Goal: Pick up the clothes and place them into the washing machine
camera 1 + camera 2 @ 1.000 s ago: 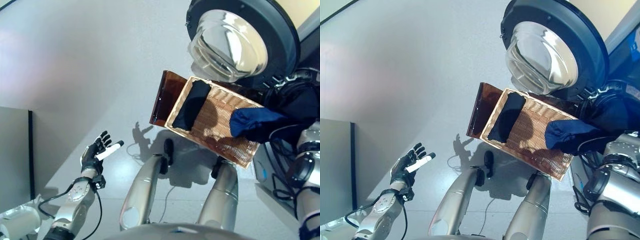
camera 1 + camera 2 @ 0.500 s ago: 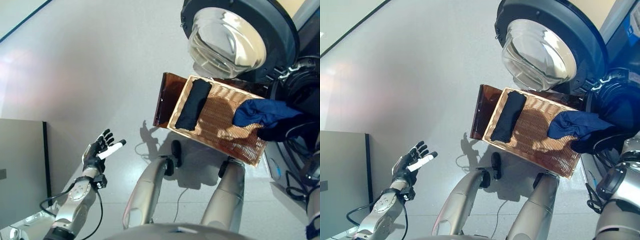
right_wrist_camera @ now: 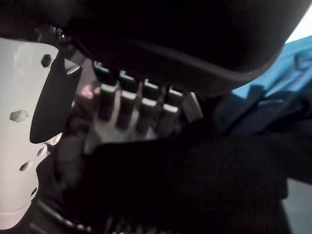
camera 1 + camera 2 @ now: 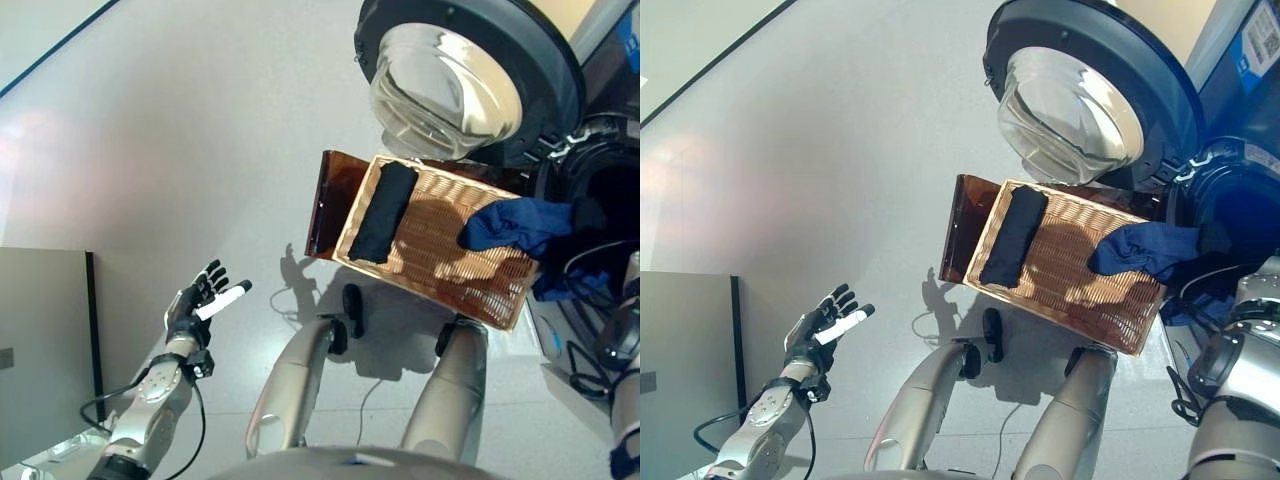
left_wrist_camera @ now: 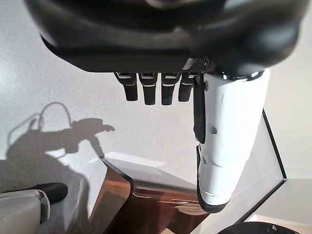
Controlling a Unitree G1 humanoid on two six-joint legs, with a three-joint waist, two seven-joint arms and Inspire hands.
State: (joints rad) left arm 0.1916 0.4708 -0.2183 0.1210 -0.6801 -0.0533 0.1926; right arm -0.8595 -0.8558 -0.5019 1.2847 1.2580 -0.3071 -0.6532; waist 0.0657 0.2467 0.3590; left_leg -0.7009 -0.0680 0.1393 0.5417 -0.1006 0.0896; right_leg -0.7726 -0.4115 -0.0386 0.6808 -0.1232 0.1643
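Blue garment's end shifted slightly further into basket; black cloth [image 4: 383, 211] in basket [image 4: 440, 262]

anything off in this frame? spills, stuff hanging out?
One thing: the blue garment hangs over the wicker basket's right rim toward the washing machine opening, partly outside. The black garment lies flat inside. Nothing on the floor.
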